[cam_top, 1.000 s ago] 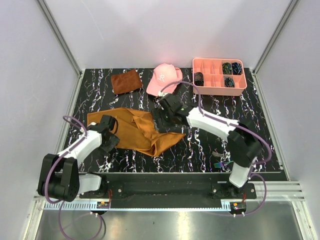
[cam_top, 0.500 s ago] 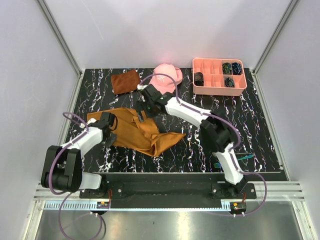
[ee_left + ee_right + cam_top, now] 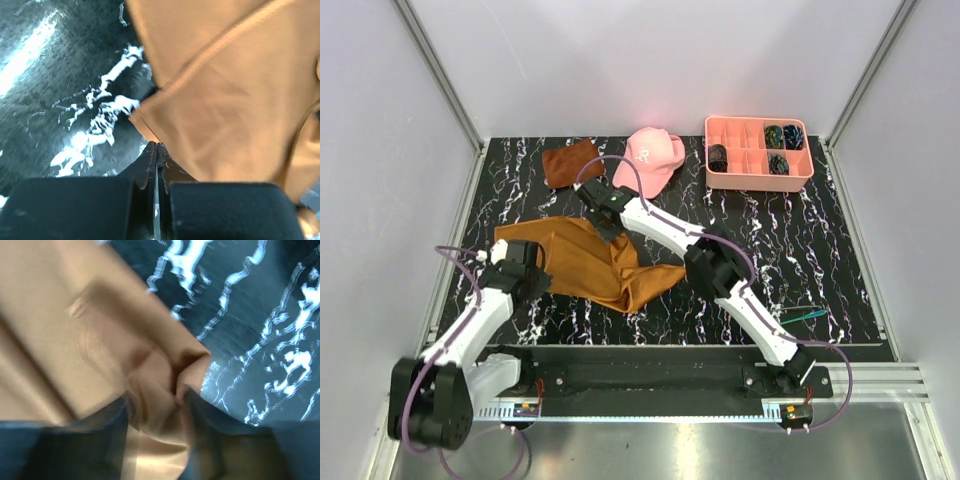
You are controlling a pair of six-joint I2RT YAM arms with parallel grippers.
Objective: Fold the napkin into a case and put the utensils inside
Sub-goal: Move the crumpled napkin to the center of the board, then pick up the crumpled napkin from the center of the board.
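Observation:
The napkin [image 3: 585,262] is an orange-brown cloth lying rumpled and loosely doubled left of the table's middle, not in the form of a case. My left gripper [image 3: 508,255] is at its left edge. In the left wrist view its jaws [image 3: 156,146] are shut, and the napkin's [image 3: 225,100] hem near a corner runs into the tips. My right gripper [image 3: 603,213] is at the napkin's far edge. Its blurred fingers [image 3: 157,415] are closing on a bunched fold of napkin [image 3: 75,330] between them. The utensils [image 3: 802,315] lie thin and greenish near the front right.
A pink cap [image 3: 650,158] and a small rust-brown cloth [image 3: 570,162] lie at the back, just beyond the right gripper. A pink compartment tray [image 3: 758,182] holding dark items stands at the back right. The right arm stretches diagonally over the table's middle.
My right gripper swept left from the napkin's right side to its far edge and is closing on a fold. My left gripper shifted slightly and shut at the left hem.

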